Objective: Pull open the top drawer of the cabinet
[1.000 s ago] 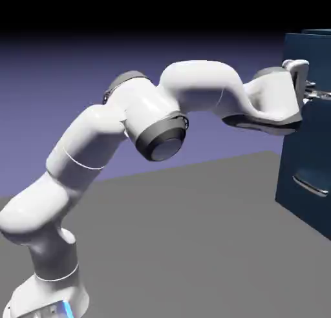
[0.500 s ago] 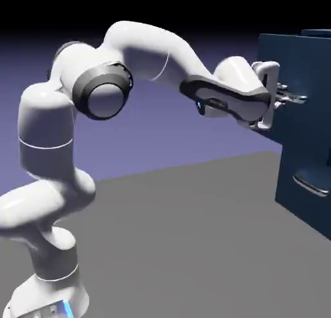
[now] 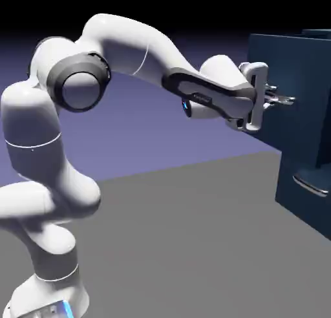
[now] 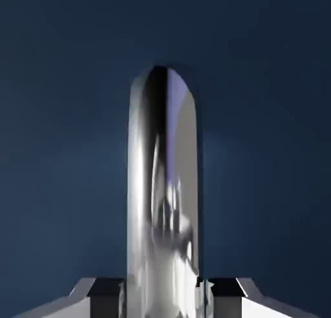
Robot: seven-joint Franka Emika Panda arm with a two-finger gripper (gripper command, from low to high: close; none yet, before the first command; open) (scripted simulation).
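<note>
The dark navy cabinet (image 3: 302,203) stands at the right edge of the exterior view. Its top drawer (image 3: 291,55) juts out to the left, beyond the lower front. My gripper (image 3: 286,100) is at that drawer's front, shut on the thin silver bar handle (image 3: 289,101). In the hand view the handle (image 4: 165,181) fills the middle as a shiny upright bar against the blue drawer front (image 4: 58,148). Both grey fingertips (image 4: 103,289) press against it from either side at the bottom edge.
The lower drawer sits flush in the cabinet, with its curved silver handle (image 3: 309,185) below my hand. The arm's elbow is folded high at the exterior view's left. Grey table (image 3: 194,245) stretches between the robot's base and the cabinet.
My hand has drawn back to the left with the handle in its grip. The top drawer has slid out of the cabinet with it. The elbow has swung up and left.
</note>
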